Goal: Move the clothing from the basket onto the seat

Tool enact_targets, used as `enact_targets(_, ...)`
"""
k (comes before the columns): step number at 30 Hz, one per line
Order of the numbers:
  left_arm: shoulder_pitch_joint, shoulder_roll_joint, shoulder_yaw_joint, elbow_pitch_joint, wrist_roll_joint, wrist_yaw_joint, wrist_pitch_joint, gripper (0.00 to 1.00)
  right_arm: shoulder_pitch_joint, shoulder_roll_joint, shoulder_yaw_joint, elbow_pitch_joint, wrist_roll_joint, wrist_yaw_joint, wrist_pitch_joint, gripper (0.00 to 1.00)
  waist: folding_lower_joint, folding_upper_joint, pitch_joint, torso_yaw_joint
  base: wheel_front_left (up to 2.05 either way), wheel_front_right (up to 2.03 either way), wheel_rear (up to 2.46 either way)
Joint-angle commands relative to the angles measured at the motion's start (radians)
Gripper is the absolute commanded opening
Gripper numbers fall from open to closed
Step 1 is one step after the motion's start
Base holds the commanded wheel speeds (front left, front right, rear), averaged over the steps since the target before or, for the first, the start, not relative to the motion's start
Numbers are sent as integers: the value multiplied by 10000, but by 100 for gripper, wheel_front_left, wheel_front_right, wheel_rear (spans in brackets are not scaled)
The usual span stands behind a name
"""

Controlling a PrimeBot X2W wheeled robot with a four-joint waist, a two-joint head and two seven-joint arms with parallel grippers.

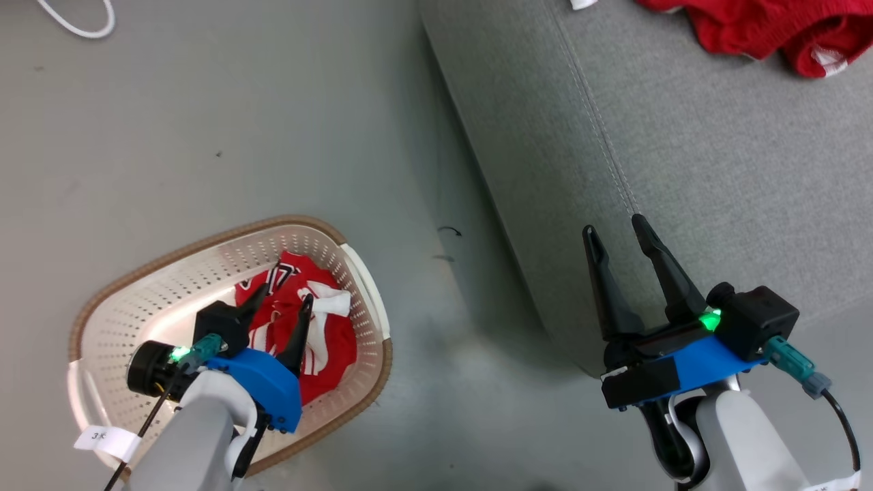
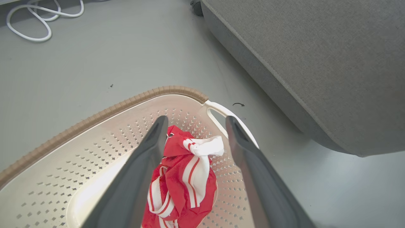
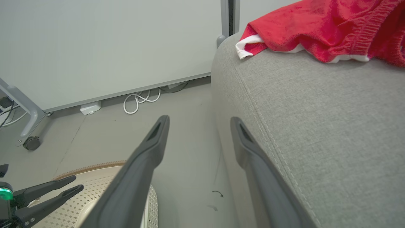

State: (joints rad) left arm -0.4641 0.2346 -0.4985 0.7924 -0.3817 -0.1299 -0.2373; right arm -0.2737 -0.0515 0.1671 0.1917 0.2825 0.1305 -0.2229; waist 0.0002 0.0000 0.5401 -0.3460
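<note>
While my left pincer [image 1: 286, 293] hangs over the basket [image 1: 204, 240] at the lower left of the head view, its fingers stand wide apart and hold nothing. In the left wrist view, just beyond and between the fingertips, a crumpled red garment [image 2: 186, 177] with white stripes lies on the basket's bottom, toward the right end. Whether the tips touch it I cannot tell. My right pincer [image 1: 612, 225], at the lower right, is likewise spread and empty, with its tips over the near edge of the grey seat [image 1: 682, 136]. The other red garment [image 1: 750, 27] lies on the seat in the upper right corner, well apart from both pincers. Basket and seat stand apart on the grey floor [image 1: 239, 123].
</note>
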Motion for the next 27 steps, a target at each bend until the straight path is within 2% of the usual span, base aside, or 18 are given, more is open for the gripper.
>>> enact_targets(1,-377,185,-178,247,-175,-2,107,100,-231,19,119,71,132,5,-147,100,-2,0,817,-686,0,0,0)
enact_targets(8,-1095,450,-881,817,-744,-2,489,100,-501,20,378,191,471,5,-382,100,-2,0,1616,-948,0,0,0)
enact_targets(17,-1785,739,-1166,1578,-1082,24,832,100,-834,18,742,-86,864,5,-427,100,-2,0,2344,-1199,0,0,0)
enact_targets(22,-2208,554,-1221,2046,-1091,135,1083,100,-762,17,753,-309,924,5,-424,100,-2,0,2625,-1216,0,0,0)
enact_targets(27,-2663,322,-1268,2572,-1033,520,1360,100,-568,17,725,-534,884,5,-424,100,-2,0,2825,-1126,0,0,0)
